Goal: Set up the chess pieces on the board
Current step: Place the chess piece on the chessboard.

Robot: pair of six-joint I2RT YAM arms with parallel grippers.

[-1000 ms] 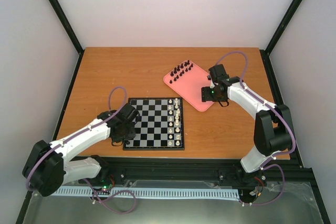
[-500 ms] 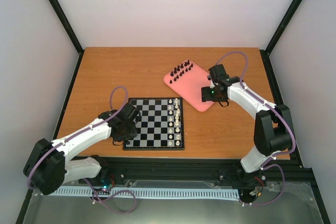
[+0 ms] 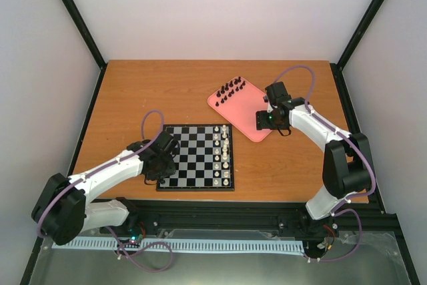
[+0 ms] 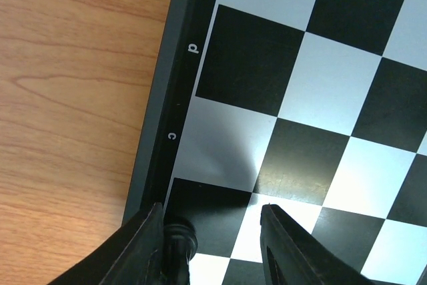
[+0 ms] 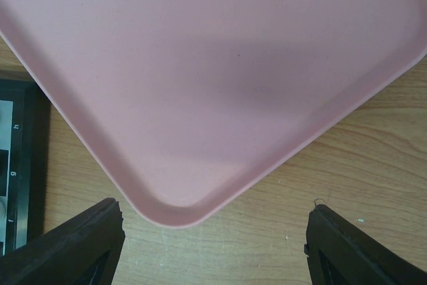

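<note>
Shifting slightly rightward, my left arm (image 3: 107, 168) is stretching low over the board (image 4: 160, 131)'s left edge. My left gripper (image 4: 211, 209) is gaping partway, gripping nothing, a black chess piece (image 4: 179, 237) standing just beside one finger. My right gripper (image 5: 215, 206) is hovering wide open, empty, over the pink tray (image 5: 220, 85)'s corner.

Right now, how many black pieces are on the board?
2 in view: a black piece on an edge square of the board, beside one finger of the open left pincer, and another at the board's near left corner. The pincer may hide others.
</note>
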